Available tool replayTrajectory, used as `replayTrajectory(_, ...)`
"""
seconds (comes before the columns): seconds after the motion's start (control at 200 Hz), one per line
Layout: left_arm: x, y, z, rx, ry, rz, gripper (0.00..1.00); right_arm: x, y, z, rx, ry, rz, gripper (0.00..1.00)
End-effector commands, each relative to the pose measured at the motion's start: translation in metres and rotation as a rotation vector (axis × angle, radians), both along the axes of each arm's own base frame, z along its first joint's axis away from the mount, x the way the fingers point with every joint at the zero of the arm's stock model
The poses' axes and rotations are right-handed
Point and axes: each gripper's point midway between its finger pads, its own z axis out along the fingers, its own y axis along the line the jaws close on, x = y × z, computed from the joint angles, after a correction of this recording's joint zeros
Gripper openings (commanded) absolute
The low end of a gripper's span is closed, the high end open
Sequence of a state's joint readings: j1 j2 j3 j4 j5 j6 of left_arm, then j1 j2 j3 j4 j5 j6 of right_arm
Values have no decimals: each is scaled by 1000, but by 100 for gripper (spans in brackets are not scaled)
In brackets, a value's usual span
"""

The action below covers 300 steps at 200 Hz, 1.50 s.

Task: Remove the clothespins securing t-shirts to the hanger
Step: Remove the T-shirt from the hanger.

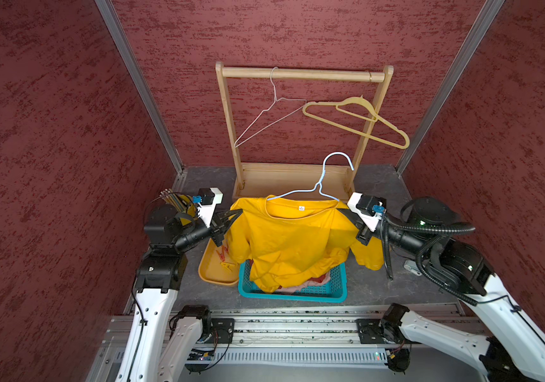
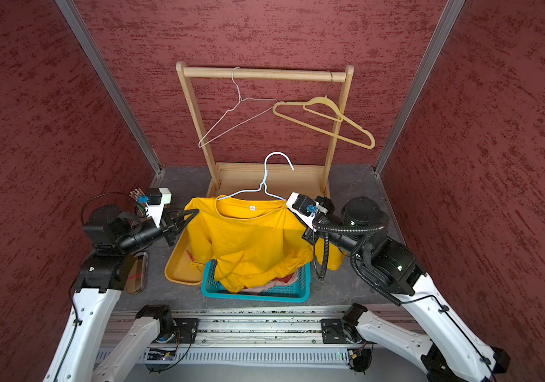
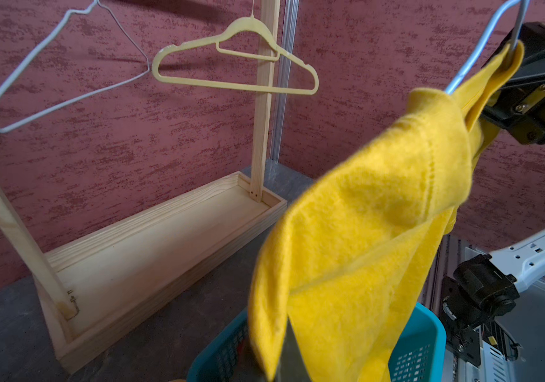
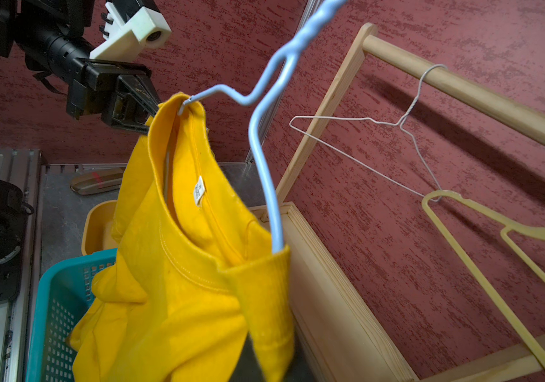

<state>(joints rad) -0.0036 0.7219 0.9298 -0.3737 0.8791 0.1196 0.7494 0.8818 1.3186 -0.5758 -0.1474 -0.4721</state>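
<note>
Both my arms reach inward from opposite sides, elbows bent, wrists raised and facing each other. My left gripper (image 1: 238, 212) has its jaws pinched together; my right gripper (image 1: 344, 211) is clamped on a shoulder of the mustard t-shirt (image 1: 291, 238)

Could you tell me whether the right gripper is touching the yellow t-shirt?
Touching: in the left wrist view the right gripper has its jaws shut on the yellow t-shirt at the shoulder.

Mottled dark red walls (image 1: 49, 132) close in on the left, right and far sides, joined by aluminium corner posts (image 1: 140, 82). A wooden garment rack (image 1: 314, 75) stands far back on the grey counter (image 1: 380, 185).
</note>
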Motion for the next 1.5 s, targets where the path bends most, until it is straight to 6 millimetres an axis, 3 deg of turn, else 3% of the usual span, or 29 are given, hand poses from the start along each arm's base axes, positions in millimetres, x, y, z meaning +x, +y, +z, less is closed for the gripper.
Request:
replayTrajectory(0.0, 6, 10, 4, 1, -13, 75, 0, 3, -6, 8, 31, -18, -41, 0)
replayTrajectory(0.235, 17, 27, -18, -13, 57, 178, 0, 5, -16, 17, 51, -46, -90, 0)
replayTrajectory(0.476, 29, 45, -40, -63, 151, 272, 0, -9, -18, 28, 95, -76, -43, 0)
replayTrajectory(1.017, 37, 57, -74, -75, 277, 337, 0, -16, -25, 46, 143, -139, -47, 0)
replayTrajectory(1.498, 39, 51, -80, -114, 314, 291, 0, -19, -48, 66, 242, -256, -134, 0)
